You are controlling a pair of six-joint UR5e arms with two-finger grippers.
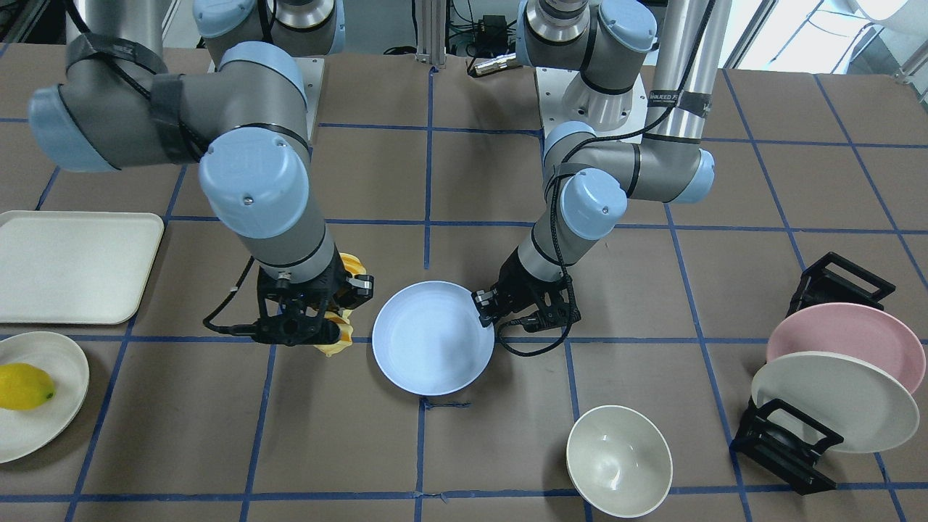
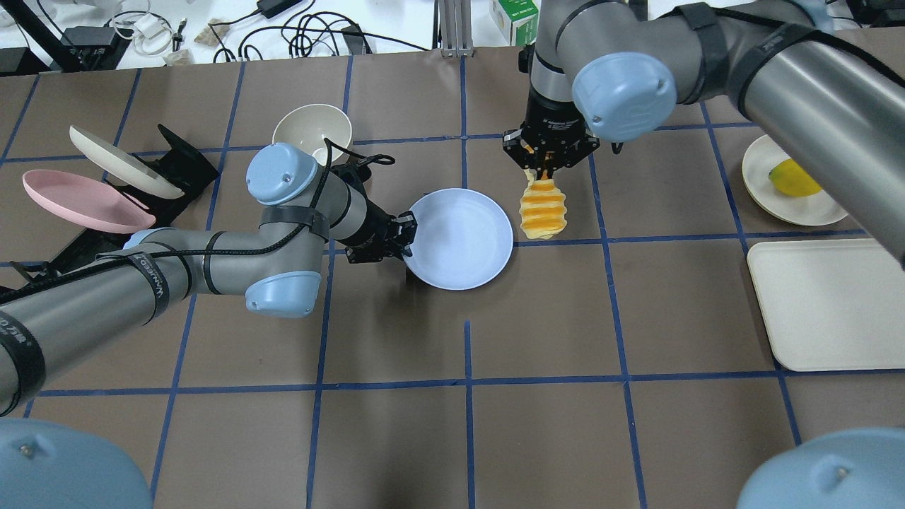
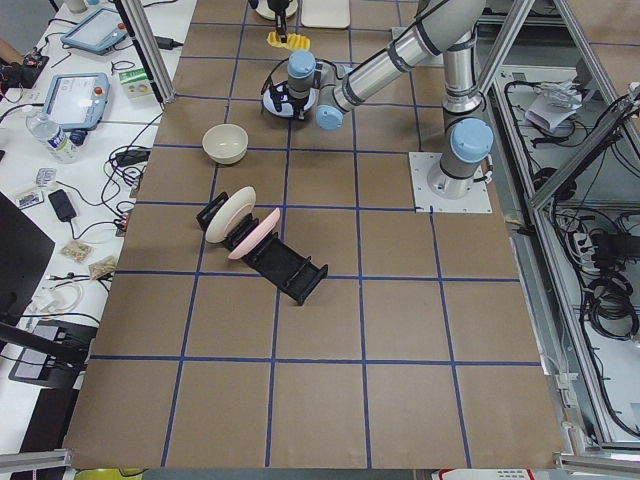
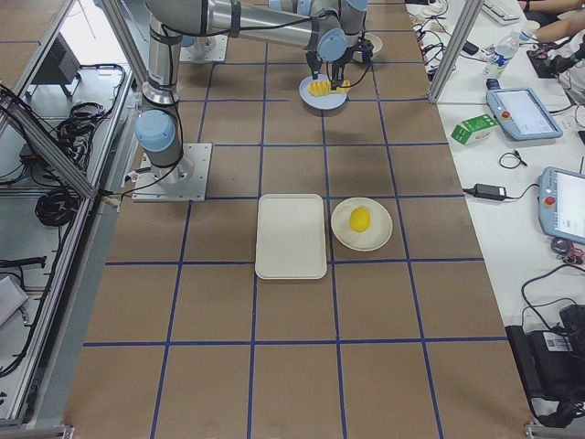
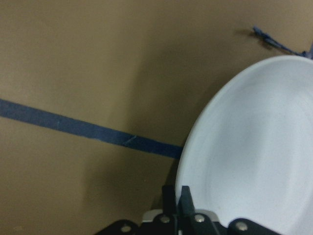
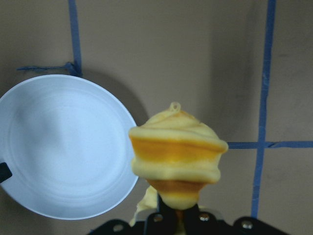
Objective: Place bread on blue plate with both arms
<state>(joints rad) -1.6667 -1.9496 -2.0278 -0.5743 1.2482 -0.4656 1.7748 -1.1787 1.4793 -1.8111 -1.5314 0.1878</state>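
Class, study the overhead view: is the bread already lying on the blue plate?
No, the bread hangs from the right gripper beside the blue plate, whose surface is bare.

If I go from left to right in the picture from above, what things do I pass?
pink plate → bowl → blue plate → bread → lemon
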